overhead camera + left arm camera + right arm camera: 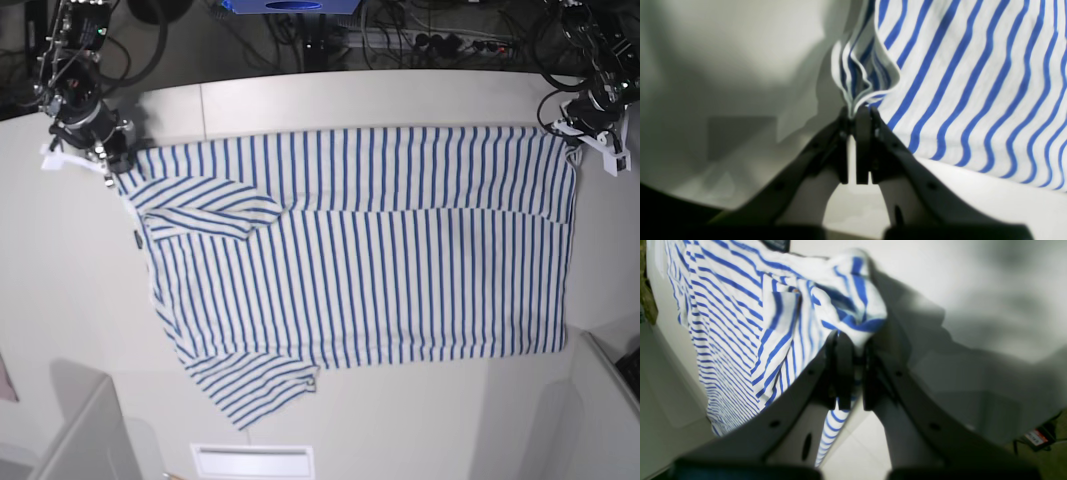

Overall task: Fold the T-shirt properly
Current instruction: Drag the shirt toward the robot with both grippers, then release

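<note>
The white T-shirt with blue stripes (pixel 360 260) lies spread across the table, folded along its far edge, collar end at the left. One sleeve (pixel 205 212) is folded onto the body, another sleeve (pixel 255 385) sticks out at the front left. A small dark tag (pixel 136 238) shows at the neckline. My right gripper (pixel 118 163) (pixel 853 346) is shut on the far left corner of the shirt (pixel 773 323). My left gripper (pixel 575 135) (pixel 852 115) is shut on a bunched far right corner of the shirt (pixel 973 83).
The white table (pixel 420 420) carries the shirt. Cables and equipment (pixel 400 35) lie behind the far edge. Grey panels stand at the front left (pixel 85 440) and front right (pixel 610 400). A white slotted part (pixel 252 460) sits at the front edge.
</note>
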Action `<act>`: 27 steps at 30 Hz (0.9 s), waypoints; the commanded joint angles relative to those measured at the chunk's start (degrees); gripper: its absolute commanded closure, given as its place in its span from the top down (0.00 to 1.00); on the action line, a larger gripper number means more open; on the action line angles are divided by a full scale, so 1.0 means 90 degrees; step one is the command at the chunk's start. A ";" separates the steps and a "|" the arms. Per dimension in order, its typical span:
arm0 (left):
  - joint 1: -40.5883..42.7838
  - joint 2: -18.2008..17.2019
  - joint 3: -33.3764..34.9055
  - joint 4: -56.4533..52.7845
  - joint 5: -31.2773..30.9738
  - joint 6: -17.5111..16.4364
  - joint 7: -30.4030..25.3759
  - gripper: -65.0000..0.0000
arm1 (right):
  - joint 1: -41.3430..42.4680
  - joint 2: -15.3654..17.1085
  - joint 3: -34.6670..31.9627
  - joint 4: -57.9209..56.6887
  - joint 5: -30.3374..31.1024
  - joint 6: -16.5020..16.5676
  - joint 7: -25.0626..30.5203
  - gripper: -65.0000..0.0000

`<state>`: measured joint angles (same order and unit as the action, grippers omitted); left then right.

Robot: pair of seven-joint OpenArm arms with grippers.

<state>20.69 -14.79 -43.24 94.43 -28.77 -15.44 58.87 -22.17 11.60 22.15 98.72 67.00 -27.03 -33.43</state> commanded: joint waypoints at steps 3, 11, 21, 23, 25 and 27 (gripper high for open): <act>0.0178 -0.0130 -0.0074 0.0120 0.0008 0.0001 -0.0099 0.00 | -0.0198 0.0084 0.0044 0.0299 0.0003 0.0058 0.0125 0.00; 0.0686 -0.0120 -0.0094 0.0540 0.0008 0.0001 -0.0187 0.00 | -0.0599 0.0104 0.0054 0.0416 -0.0036 0.0058 0.0115 0.00; 0.0988 -0.0091 -0.0094 0.0560 0.0008 0.0001 -0.0187 0.00 | -0.1019 0.0104 0.0054 0.0426 -0.0036 0.0624 0.0154 0.00; 0.1037 -0.0091 -0.0104 0.0540 0.0008 0.0001 -0.0187 0.00 | -0.1048 0.0104 0.0064 0.0426 -0.0036 0.0624 0.0154 0.00; 0.1154 -0.0081 -0.0250 0.0560 0.0008 0.0001 -0.0187 0.00 | -0.1058 0.0104 0.0220 0.0426 -0.0036 0.0634 0.0105 0.00; 0.1164 -0.0071 -0.0397 0.0540 0.0008 0.0001 -0.0187 0.00 | -0.1077 0.0094 0.0327 0.0426 -0.0036 0.0634 0.0105 0.00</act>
<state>30.81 -14.44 -46.13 98.41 -29.21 -15.84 57.89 -31.48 11.55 24.45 101.62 66.70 -21.96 -33.71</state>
